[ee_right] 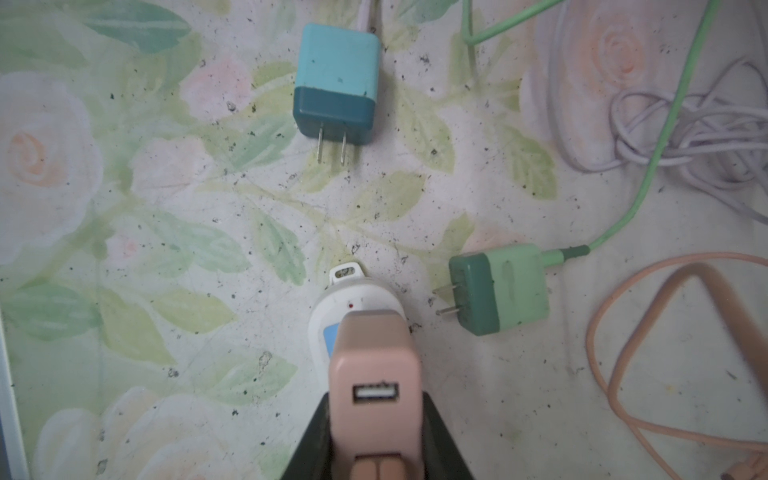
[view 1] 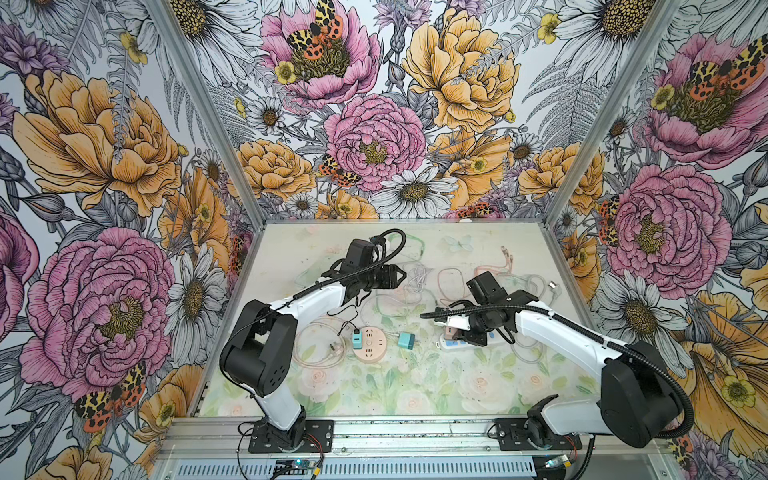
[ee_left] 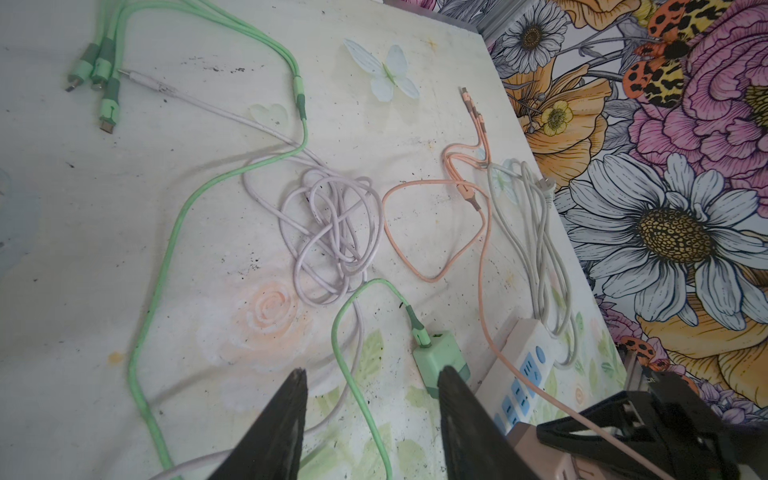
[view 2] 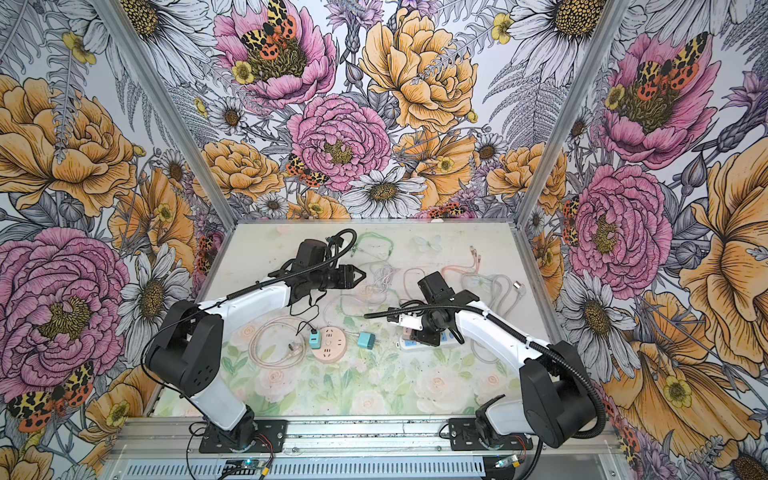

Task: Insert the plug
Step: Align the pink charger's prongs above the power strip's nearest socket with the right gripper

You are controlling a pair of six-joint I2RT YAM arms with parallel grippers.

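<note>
Right gripper (ee_right: 376,419) clenched pink plug (ee_right: 374,365), held directly above end of white power strip (ee_right: 353,299); prongs hidden, seating unclear. Left gripper (ee_left: 373,378) spread, empty, apart from strip. Best: keep plug square over slots, press straight down, avoid skidding strip.

Robot lab test cell. Two white/black arms, left arm (view 1: 316,297) & right arm (view 1: 561,332), are bolted via black base plates (view 1: 322,432) to an aluminium rail (view 1: 415,432) at 6 o'clock of the table (view 1: 374,395). Flower-print panels (view 1: 374,124) in aluminium posts (view 1: 203,104) box it in at 9, 12 & 3 o'clock. Bare circuit board (view 1: 297,462) w/ loose wires sits just below the rail. Cables (view 1: 415,276), a round socket block (view 1: 371,345) & a teal charger (view 1: 406,340) lie on the table.
</note>
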